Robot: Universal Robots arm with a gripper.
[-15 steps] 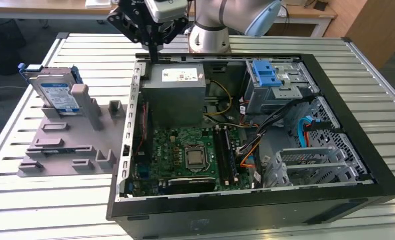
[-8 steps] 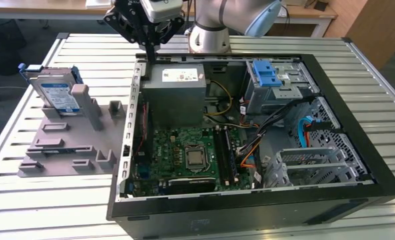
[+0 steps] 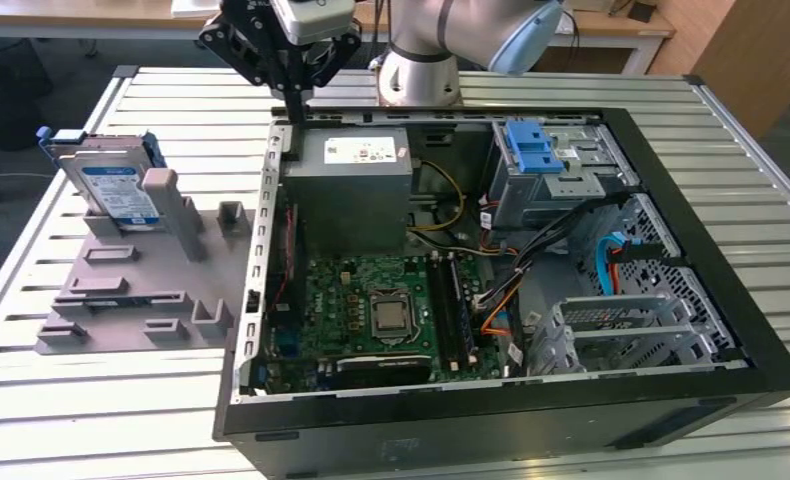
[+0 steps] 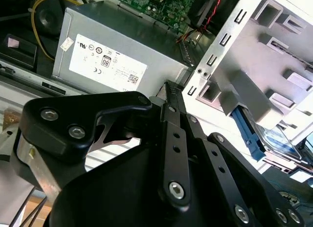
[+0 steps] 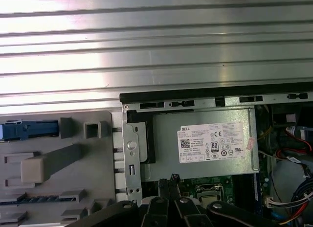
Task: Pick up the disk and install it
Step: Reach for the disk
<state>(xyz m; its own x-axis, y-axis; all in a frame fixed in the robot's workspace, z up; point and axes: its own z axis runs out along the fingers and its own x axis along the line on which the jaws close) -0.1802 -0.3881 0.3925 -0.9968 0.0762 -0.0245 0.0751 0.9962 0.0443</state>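
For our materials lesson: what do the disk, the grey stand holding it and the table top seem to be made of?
The disk: seemingly silvery metal casing, glossy printed label; its blue side rails look like plastic. The grey stand: matte, uniform, blocky, probably plastic. The table top: ribbed slats with bright streaky glare, likely bare aluminium.

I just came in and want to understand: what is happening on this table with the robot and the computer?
A robot arm holds its end effector shut and empty over a corner of the open computer case, close to the grey power supply. The disk stands upright in a grey fixture beside the case, on the exterior view's left, apart from the end effector. It has not yet been picked up or installed.
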